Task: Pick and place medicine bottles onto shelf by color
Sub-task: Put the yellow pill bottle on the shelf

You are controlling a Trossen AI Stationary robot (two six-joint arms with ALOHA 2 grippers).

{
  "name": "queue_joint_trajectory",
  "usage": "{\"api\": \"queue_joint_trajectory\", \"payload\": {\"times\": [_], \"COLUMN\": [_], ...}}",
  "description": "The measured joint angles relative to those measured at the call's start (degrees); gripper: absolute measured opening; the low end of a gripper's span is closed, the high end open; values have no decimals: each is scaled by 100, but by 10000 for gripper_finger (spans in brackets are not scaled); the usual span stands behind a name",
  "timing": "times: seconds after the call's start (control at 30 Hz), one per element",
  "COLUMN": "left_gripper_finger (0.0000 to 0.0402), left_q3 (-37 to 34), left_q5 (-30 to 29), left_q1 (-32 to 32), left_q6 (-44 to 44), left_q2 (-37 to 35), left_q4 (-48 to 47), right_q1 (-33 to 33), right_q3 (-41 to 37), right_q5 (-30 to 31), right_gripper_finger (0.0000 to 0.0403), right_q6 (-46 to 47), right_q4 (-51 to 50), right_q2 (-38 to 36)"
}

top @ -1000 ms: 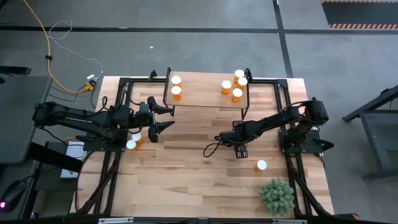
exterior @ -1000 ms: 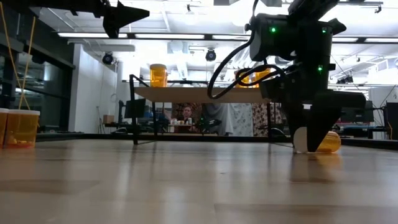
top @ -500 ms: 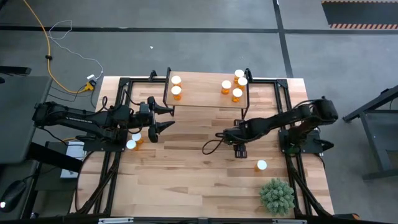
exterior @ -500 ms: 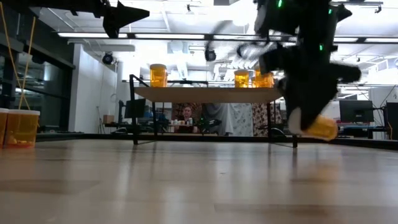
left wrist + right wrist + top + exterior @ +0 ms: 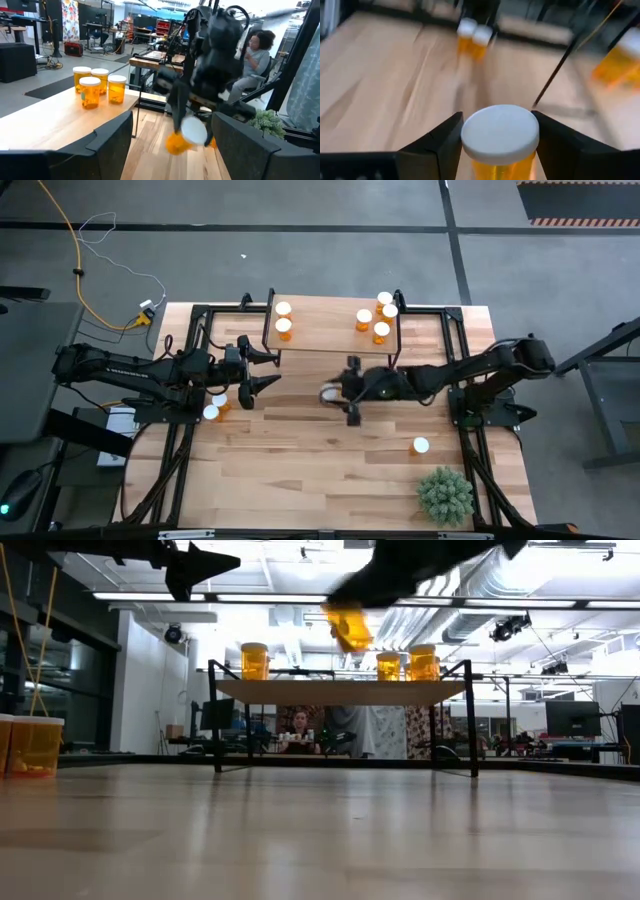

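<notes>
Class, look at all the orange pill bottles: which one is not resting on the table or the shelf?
The bottle clamped in the right gripper, carried in the air in front of the shelf. The other bottles stand on the shelf or the table.

Robotics lab or workshop: bare concrete floor around the rig, exposed ceiling ducts and strip lights at twelve o'clock, workbenches with monitors, a seated person at two o'clock.
</notes>
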Motion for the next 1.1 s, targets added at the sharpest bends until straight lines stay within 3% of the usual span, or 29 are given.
{"api": "queue_joint_trajectory", "payload": {"times": [0.27, 0.6, 0.8, 1.1], "left_gripper_finger": [262, 262, 262, 262], "left_q3": [0, 0, 0, 0], "left_q5": [2, 2, 2, 0], "left_q1": [0, -2, -1, 0], "left_q6": [2, 15, 15, 15], "left_q2": [0, 0, -2, 0], "left_q4": [-95, -135, -130, -130], "right_q1": [-759, -1495, -1670, -1693], "right_q3": [1, 1, 1, 1], "right_q5": [73, 1041, 1330, 1940], "right_gripper_finger": [204, 204, 204, 204], "right_q6": [-454, 502, 1203, 1312], "right_q4": [2092, 4455, 5188, 5075], "right_q2": [580, 1687, 2118, 2176]}}
